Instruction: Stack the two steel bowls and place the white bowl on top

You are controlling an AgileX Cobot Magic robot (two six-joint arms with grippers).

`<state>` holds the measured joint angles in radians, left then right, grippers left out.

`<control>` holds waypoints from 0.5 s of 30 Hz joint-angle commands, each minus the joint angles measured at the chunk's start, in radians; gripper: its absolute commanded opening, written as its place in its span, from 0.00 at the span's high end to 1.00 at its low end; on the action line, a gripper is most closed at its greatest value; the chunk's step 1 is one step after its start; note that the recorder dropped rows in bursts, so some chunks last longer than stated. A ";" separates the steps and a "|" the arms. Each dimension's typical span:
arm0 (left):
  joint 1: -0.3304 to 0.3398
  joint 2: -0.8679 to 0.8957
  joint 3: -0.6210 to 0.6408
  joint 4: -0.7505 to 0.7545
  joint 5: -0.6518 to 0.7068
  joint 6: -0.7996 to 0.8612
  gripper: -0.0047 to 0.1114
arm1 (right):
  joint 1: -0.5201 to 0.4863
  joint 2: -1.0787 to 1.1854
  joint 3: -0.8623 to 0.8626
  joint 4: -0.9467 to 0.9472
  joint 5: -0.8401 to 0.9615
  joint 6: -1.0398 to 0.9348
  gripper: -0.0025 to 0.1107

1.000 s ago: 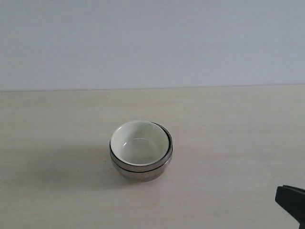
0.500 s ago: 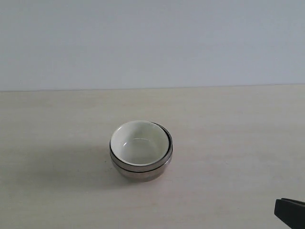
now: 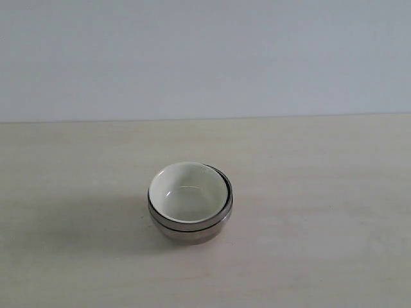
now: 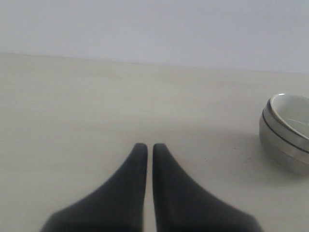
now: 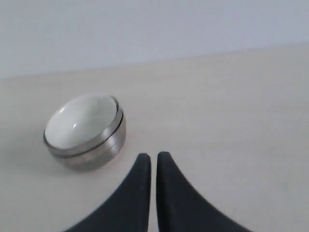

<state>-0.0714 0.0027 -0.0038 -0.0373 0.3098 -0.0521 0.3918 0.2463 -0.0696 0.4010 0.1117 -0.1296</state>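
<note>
Steel in steel, and ceramic on top: the two steel bowls [image 3: 191, 226] stood nested, one inside the other, on the tabletop [image 3: 321, 212], and the white bowl [image 3: 187, 192] sat inside the upper one. By this the task looked finished, or very nearly.

The left gripper [image 4: 146, 145] was closed on nothing, its two fingers almost touching with only a thin slit between them. It hung well apart from the steel bowls, with bare tabletop between. The right gripper [image 5: 150, 155] was closed and empty in the same way. It was also clear of the steel bowls, though somewhat nearer to them. Neither gripper showed in the exterior view.

The danger, as I judged it, was small but real. In the exterior view the white bowl did not seem centred in the steel bowls — a dark crescent of gap showed on one side of its rim and almost none on the other. If it rested a little crooked, a bump could make it rock or slip. The polished steel would probably slide easily on this smooth tabletop, so a careless sweep of the nearer gripper past the steel bowls could push them all away — or tip the ceramic out.
</note>
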 commanded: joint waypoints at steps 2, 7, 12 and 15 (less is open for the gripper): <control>0.003 -0.003 0.004 0.002 -0.003 -0.001 0.93 | -0.112 -0.197 0.056 -0.008 0.005 -0.018 0.98; 0.003 -0.003 0.004 0.002 -0.003 -0.001 0.93 | -0.178 -0.246 0.070 -0.031 0.054 -0.061 0.98; 0.003 -0.003 0.004 0.002 -0.003 -0.001 0.93 | -0.221 -0.246 0.070 -0.110 0.133 -0.064 0.98; 0.003 -0.003 0.004 0.002 -0.003 -0.001 0.93 | -0.221 -0.246 0.070 -0.180 0.202 -0.064 0.98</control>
<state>-0.0714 0.0027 -0.0038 -0.0373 0.3098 -0.0521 0.1789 0.0058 -0.0050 0.2604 0.2694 -0.1826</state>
